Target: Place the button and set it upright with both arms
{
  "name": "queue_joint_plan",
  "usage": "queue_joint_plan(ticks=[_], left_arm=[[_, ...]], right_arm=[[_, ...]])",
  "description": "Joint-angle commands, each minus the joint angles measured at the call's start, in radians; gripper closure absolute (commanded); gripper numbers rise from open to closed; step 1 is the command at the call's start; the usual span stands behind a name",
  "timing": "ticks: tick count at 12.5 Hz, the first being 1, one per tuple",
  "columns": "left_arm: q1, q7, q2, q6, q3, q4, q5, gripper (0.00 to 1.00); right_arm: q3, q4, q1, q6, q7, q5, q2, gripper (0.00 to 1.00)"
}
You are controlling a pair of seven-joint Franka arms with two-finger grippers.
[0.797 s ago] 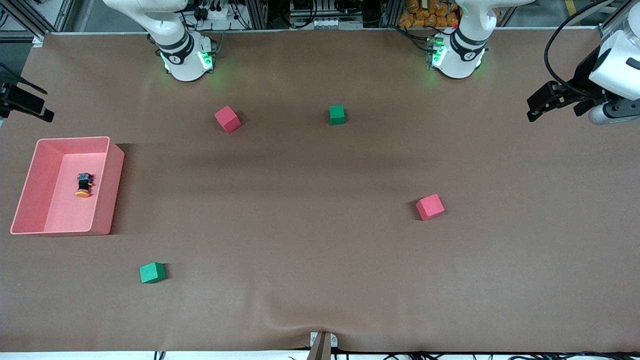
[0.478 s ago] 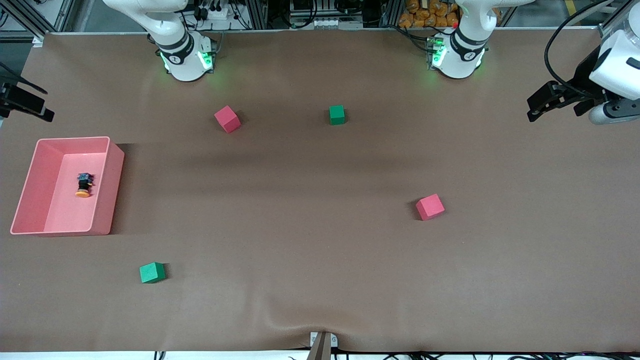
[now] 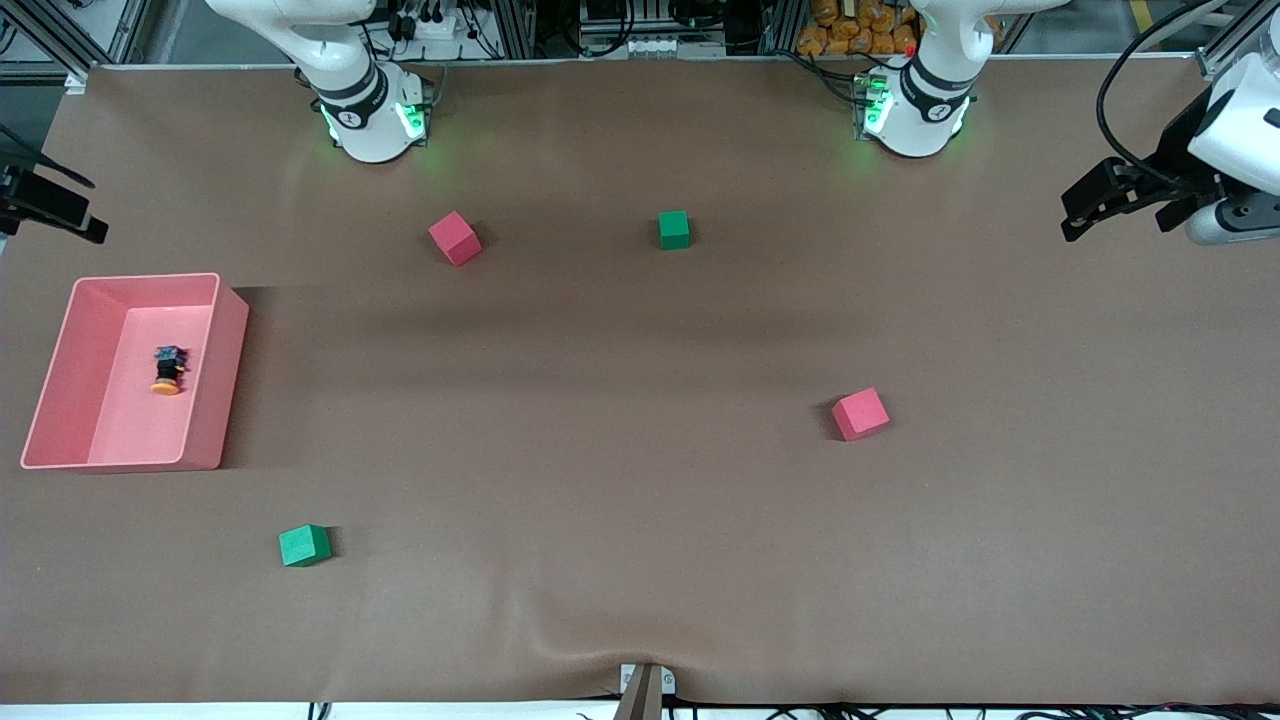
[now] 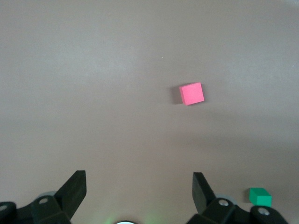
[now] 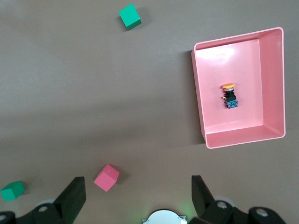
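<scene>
The button lies on its side in the pink bin at the right arm's end of the table, orange cap toward the front camera. It also shows in the right wrist view, inside the bin. My right gripper is open and empty, high over the table; in the front view it shows at the edge. My left gripper is open and empty, high over the left arm's end of the table.
Two red cubes and two green cubes lie scattered on the brown table. The left wrist view shows a red cube and a green cube.
My left gripper has hardly moved. The right arm, the button and the cubes have not moved.
</scene>
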Motion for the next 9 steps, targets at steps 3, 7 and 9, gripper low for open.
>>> queue_joint_plan(ticks=[3, 7, 9], left_arm=[[0.001, 0.024, 0.013, -0.020, 0.000, 0.017, 0.002, 0.00], [0.001, 0.024, 0.021, -0.011, 0.000, 0.021, 0.000, 0.00], [0.001, 0.024, 0.019, -0.005, 0.000, 0.021, 0.000, 0.00]], right_arm=[[0.001, 0.015, -0.006, -0.015, -0.005, 0.010, -0.001, 0.00], [0.001, 0.015, -0.007, -0.015, -0.005, 0.010, 0.000, 0.00], [0.001, 0.015, -0.007, -0.012, -0.005, 0.010, 0.002, 0.00]])
